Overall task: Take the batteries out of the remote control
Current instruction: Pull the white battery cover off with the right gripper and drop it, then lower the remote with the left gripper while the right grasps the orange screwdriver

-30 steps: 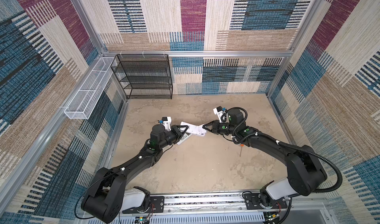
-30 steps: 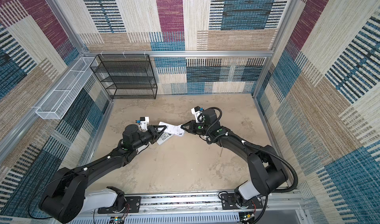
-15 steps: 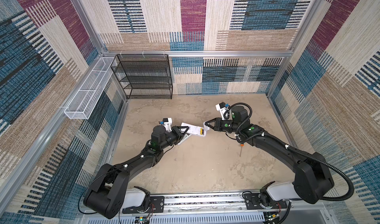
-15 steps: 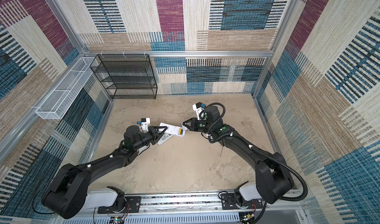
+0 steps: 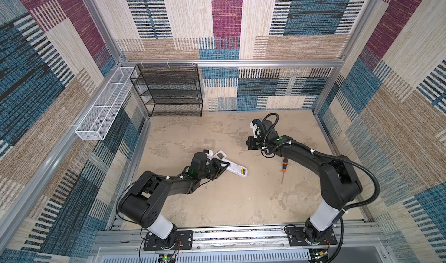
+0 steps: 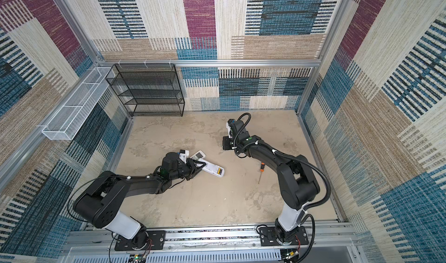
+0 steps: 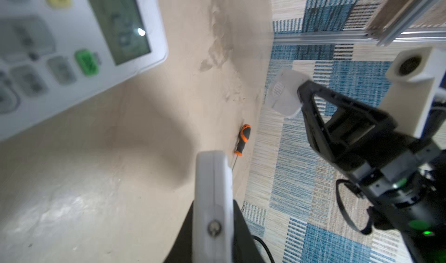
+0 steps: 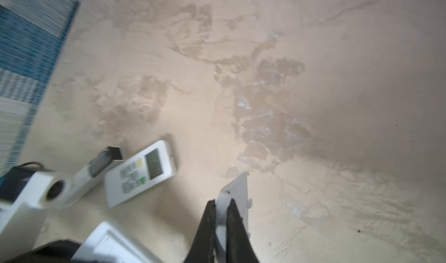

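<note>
Left end effector (image 5: 223, 167) clamps the remote (image 5: 235, 170); right end effector (image 8: 222, 205) pinches its cover (image 8: 237, 187). The batteries (image 5: 243, 170) are probably light and slick, so grip mid-body.

Black jointed arms (image 5: 301, 153), white lower links (image 5: 323, 216), looping black cables (image 5: 372, 184), green lights (image 5: 280, 138)

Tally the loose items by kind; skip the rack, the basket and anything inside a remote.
Remote controls: 2 (display remote control, open remote control in the left tool)
Screwdriver: 1
Battery cover: 1, in the right tool
Total: 4
</note>
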